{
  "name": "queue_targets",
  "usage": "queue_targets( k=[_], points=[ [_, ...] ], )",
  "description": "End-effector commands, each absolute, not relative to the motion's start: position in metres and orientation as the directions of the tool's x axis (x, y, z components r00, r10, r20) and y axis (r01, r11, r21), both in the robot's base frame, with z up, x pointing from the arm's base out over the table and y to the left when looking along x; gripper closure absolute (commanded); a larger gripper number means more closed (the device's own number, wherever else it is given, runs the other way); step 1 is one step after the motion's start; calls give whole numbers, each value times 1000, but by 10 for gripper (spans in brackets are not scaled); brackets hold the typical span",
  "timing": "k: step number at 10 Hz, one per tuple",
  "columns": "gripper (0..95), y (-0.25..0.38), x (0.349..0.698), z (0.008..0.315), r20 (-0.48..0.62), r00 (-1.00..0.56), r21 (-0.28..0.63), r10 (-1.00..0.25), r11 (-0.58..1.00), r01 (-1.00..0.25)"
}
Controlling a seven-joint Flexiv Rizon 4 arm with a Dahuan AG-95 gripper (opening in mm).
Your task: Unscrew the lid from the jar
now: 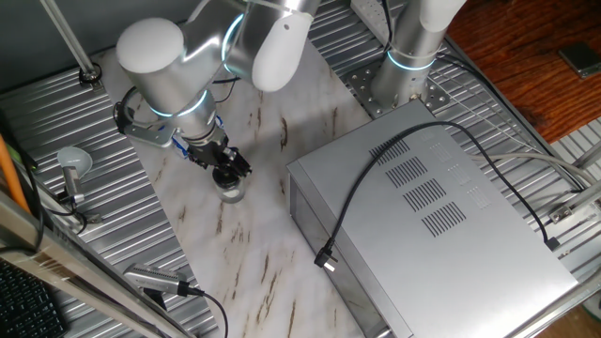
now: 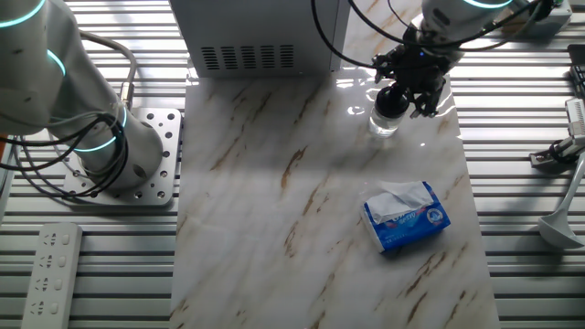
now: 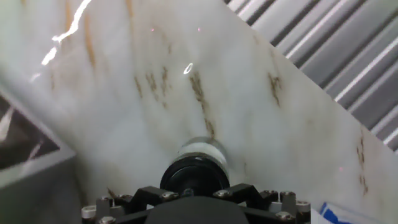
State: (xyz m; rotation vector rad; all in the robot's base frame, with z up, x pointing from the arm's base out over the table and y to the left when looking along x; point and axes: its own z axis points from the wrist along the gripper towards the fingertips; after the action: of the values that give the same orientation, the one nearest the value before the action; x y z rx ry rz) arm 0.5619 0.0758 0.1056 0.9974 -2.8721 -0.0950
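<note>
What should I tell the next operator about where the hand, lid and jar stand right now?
Hand: down over the small round black screw lid, fingers at its sides; whether it grips firmly cannot be told.
Small clear jar: upright on the marble tabletop, near the grey metal box.
Done: hand is at the lid.
Left: the lid sits on the jar; unscrew it and lift it off.

The pincer (image 3: pixel 193 190) covers the lid's (image 3: pixel 194 177) near edge; its fingertips are indistinguishable.
</note>
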Motion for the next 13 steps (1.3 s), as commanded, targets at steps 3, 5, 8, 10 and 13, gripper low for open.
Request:
queue_targets(
  k=[3, 5, 8, 10, 13],
  points=[
    [190, 78, 566, 104, 81, -844, 92, -530, 847, -523],
    [190, 78, 566, 103, 82, -868, 84, -490, 871, -484],
    [190, 79, 566, 100, 79, -902, 76, -424, 905, -419],
    [190, 79, 566, 100, 84, -927, 76, -366, 930, -360],
    [190, 79, 566, 100, 84, -956, 66, -282, 959, -277]
  ],
)
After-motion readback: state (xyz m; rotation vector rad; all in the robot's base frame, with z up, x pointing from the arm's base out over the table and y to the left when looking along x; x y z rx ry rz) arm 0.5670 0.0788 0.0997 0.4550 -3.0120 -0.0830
